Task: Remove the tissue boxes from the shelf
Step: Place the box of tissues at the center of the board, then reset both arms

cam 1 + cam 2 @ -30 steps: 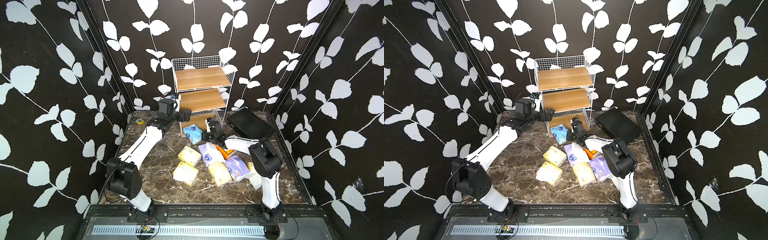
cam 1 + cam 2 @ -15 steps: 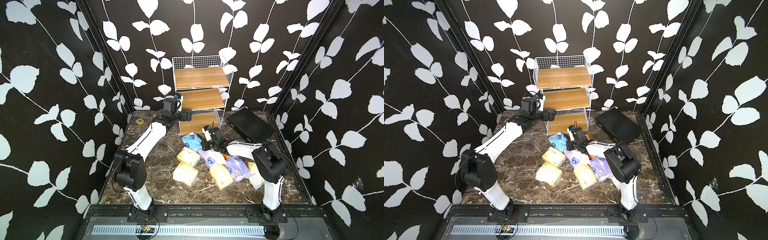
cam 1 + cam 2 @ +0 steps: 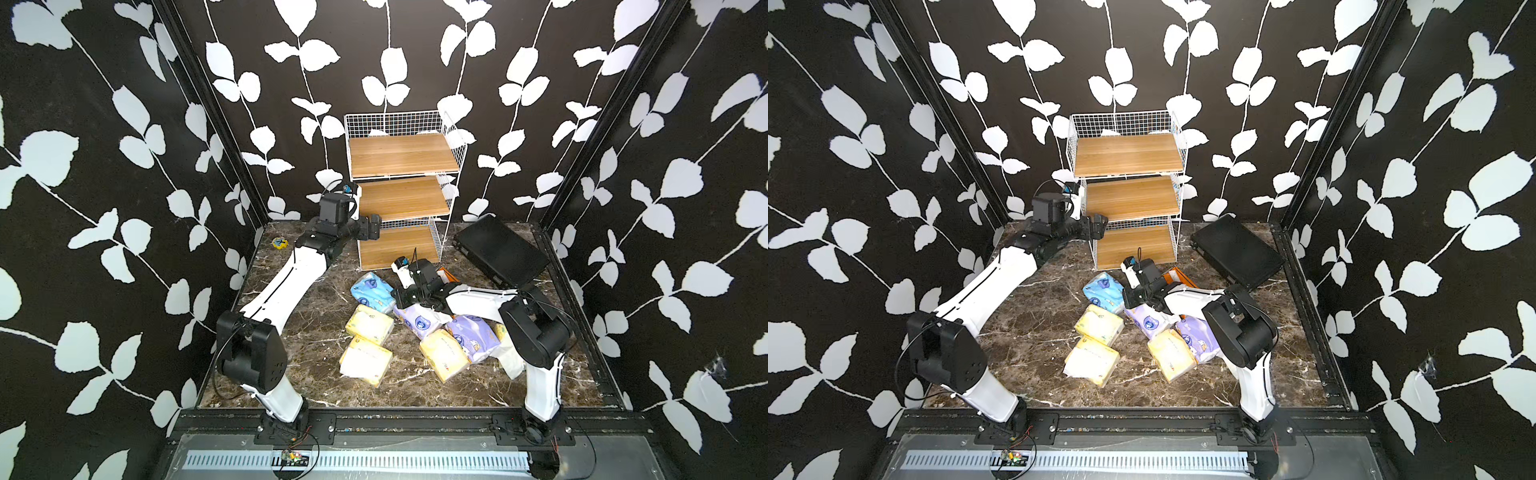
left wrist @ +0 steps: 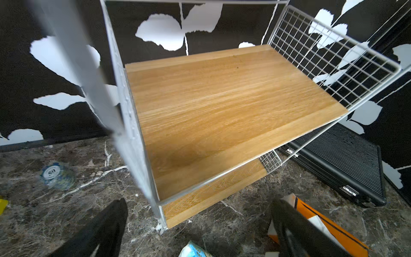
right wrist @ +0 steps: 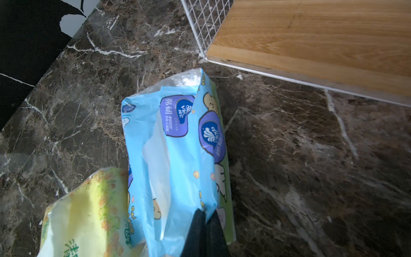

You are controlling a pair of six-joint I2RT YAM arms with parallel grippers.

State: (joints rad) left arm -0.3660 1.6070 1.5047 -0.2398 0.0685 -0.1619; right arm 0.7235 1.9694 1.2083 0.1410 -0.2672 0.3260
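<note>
The shelf (image 3: 401, 156) (image 3: 1127, 156) stands at the back, its three wooden boards bare. Several tissue boxes lie on the marble floor in front of it: a light blue pack (image 3: 372, 291) (image 5: 175, 142), pale yellow packs (image 3: 370, 324), lavender packs (image 3: 419, 320) and an orange box (image 3: 446, 275) (image 4: 329, 227). My right gripper (image 5: 205, 214) (image 3: 401, 297) is shut on the wrapper at one end of the light blue pack. My left gripper (image 4: 198, 201) (image 3: 374, 226) hangs open and empty at the shelf's front left corner, level with the middle board (image 4: 222, 106).
A large flat black case (image 3: 500, 251) lies right of the shelf against the wall. A small round blue-and-yellow chip (image 3: 279, 242) (image 4: 56, 175) sits on the floor at the back left. Patterned walls close in three sides.
My right gripper has dragged the light blue pack forward, away from the shelf's bottom tier. My left arm has stayed at the shelf's front left corner.
</note>
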